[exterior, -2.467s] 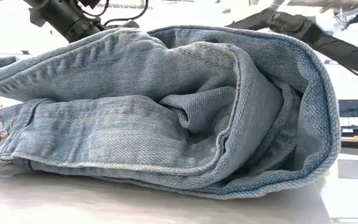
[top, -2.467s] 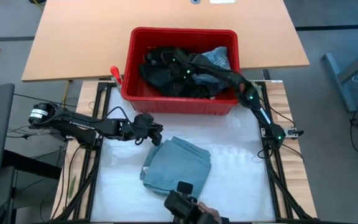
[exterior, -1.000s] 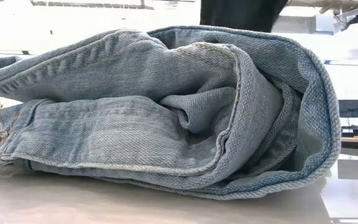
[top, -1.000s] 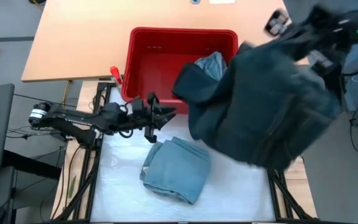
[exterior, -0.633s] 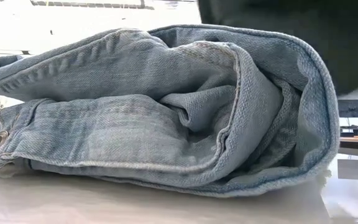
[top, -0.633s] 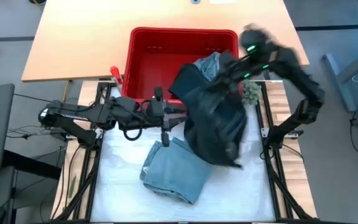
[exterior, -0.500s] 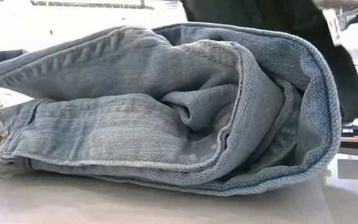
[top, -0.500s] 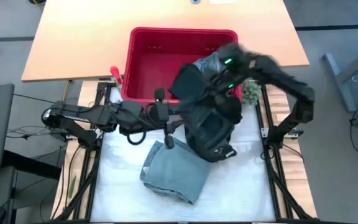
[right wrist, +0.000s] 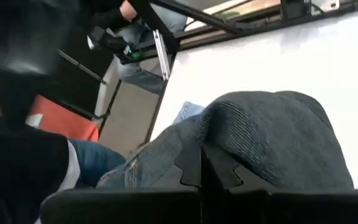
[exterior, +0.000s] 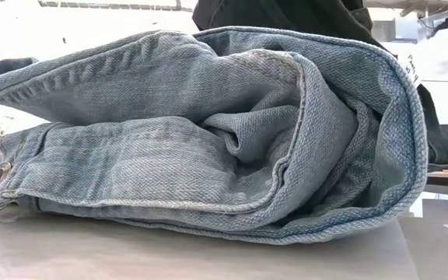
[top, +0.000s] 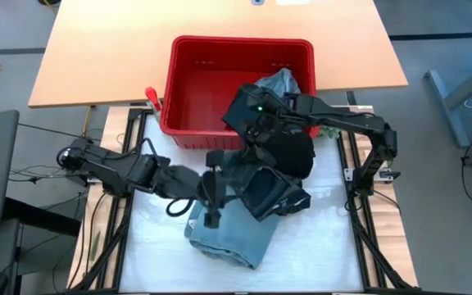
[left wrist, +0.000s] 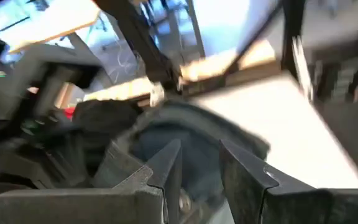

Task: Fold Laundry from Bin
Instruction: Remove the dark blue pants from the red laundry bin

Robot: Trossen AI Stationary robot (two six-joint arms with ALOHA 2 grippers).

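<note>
A folded light denim garment [top: 228, 229] [exterior: 208, 132] lies on the white mat. A black garment [top: 277, 172] [exterior: 286, 15] is held up in the air in front of the red bin's near rim, and its lower edge hangs above the denim's far right part. My right gripper [top: 256, 115] [right wrist: 202, 152] is shut on it, above the bin's near rim. My left gripper [top: 212, 197] [left wrist: 201, 149] hangs above the denim's left part, open, with nothing between its fingers. The bin [top: 195, 82] holds a blue-grey garment [top: 279, 82] in its far right corner. My right gripper pinches a bunched fold of the black garment [right wrist: 260, 137] between its two fingers, which slant down from the table's right. The cloth bulges up around the fingertips. The rest hangs slack below, with its lower part [top: 273, 197] in the air above the mat and the denim.
A red-handled tool [top: 152, 97] lies left of the bin. A light wooden table [top: 105, 57] stands behind the bin. The metal frame rails [top: 359, 221] run along both sides of the mat. Bare mat [top: 318, 246] shows at the near right.
My right gripper has swung down from high at the far right toward the bin's near rim, still shut on the black garment. The garment hung spread in the air and now hangs bunched above the mat and denim. My left gripper has moved right and nearer, over the denim, and turned.
</note>
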